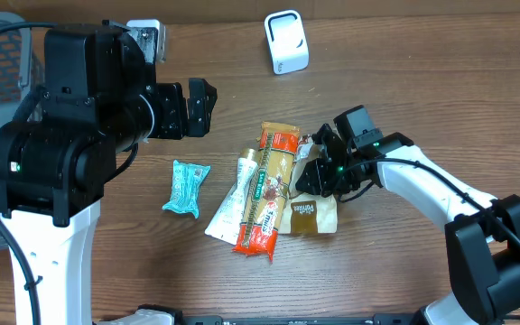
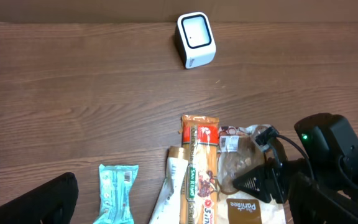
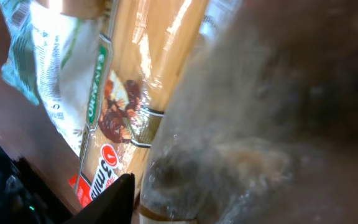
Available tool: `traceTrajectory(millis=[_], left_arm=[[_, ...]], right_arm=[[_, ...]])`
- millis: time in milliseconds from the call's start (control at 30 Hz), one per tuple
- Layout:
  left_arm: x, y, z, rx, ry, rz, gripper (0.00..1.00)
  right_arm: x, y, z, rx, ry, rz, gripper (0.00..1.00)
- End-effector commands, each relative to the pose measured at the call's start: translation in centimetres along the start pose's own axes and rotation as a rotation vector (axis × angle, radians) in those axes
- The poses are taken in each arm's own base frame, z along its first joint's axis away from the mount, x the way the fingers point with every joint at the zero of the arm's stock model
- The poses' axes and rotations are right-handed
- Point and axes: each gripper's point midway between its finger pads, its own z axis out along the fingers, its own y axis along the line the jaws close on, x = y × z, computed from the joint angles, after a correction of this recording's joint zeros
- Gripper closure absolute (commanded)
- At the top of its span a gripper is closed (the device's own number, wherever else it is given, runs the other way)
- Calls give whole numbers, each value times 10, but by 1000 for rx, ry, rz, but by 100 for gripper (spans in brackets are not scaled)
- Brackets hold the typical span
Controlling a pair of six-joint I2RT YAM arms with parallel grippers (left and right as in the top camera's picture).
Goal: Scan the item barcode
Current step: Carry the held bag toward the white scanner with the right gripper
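A: Wood tabletop [image 1: 441, 81], overhead first: where is the item?
B: The clear plastic pastry packet with a brown label [image 1: 315, 215] lies flat at the right end of the pile, touching the long orange-and-red spaghetti packet [image 1: 270, 185]. The right gripper [image 1: 314, 171] sits over its top edge; whether it grips the film, I cannot tell. The left gripper [image 1: 199, 106] hangs spread and empty.
A: Left wrist view?
B: The white cube scanner [image 2: 196, 38] stands well apart, across the table. A small white sticker [image 2: 230, 143] on the packet is probably the barcode.
A: Right wrist view?
B: Blurred film fills the lens; only 1 finger [image 3: 107, 199] shows.
A: Doing it well?
B: Pinch this 1 packet alone by an edge, leaving that sticker uncovered to face the scanner.
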Motion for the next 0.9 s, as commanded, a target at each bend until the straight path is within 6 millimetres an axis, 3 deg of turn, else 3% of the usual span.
traceTrajectory(millis=[0,100,200,333,433,633,867], left_arm=[[-2,-2,-1,9,-7,24,1],[-2,-2,-1,9,-7,24,0],[-2,-2,-1,9,-7,24,1],[-2,-2,0,9,-6,24,0],[-2,-2,0,9,-6,24,0],[-2,-2,0,9,-6,24,0],[-2,-2,0,9,-6,24,0]], right_arm=[[4,8,-1,-28,3,60,62],[3,8,-1,-29,0,61,74],[-1,9,-2,-36,-12,55,96],[-7,17,-13,-82,-21,25,96],[-12,32,-34,-136,-36,-73,96],[-16,63,-91,-258,-115,-256,96],[-13,110,-150,-595,-253,-525,96]])
